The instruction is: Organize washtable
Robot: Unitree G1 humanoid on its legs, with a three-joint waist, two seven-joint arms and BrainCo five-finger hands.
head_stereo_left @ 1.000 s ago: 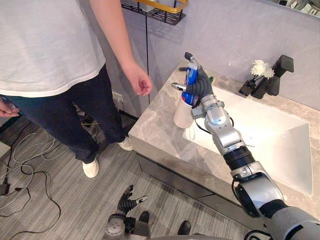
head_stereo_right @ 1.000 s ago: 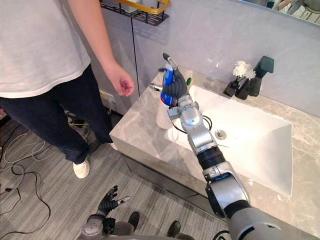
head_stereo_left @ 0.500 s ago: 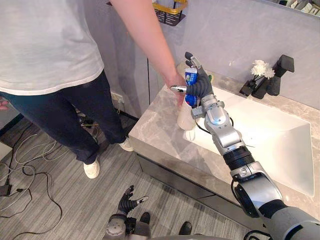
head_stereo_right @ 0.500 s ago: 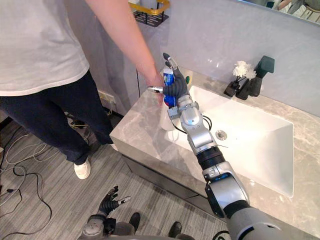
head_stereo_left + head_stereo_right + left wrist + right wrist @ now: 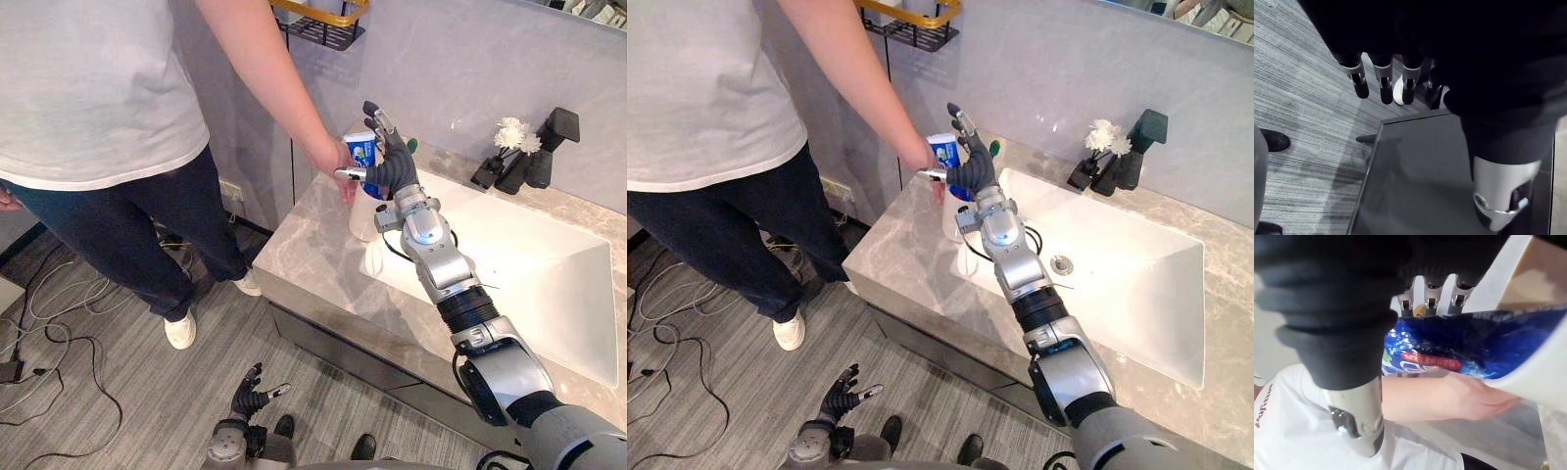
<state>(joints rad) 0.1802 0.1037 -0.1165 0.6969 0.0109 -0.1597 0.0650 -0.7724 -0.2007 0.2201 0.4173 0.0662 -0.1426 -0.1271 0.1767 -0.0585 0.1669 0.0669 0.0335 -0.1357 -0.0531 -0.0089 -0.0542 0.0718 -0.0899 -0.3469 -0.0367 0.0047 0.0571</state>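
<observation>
The blue toothpaste tube [image 5: 361, 149] stands upright just left of the right hand [image 5: 390, 168], touching its loose, straight fingers, right above the white cup [image 5: 361, 211]. A person's hand [image 5: 336, 157] holds its other side. The left hand [image 5: 251, 394] hangs open, far below.

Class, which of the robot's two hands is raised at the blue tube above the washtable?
The right hand, up beside the blue tube and a person's hand; the left hand hangs low near the floor, fingers relaxed, empty.
</observation>
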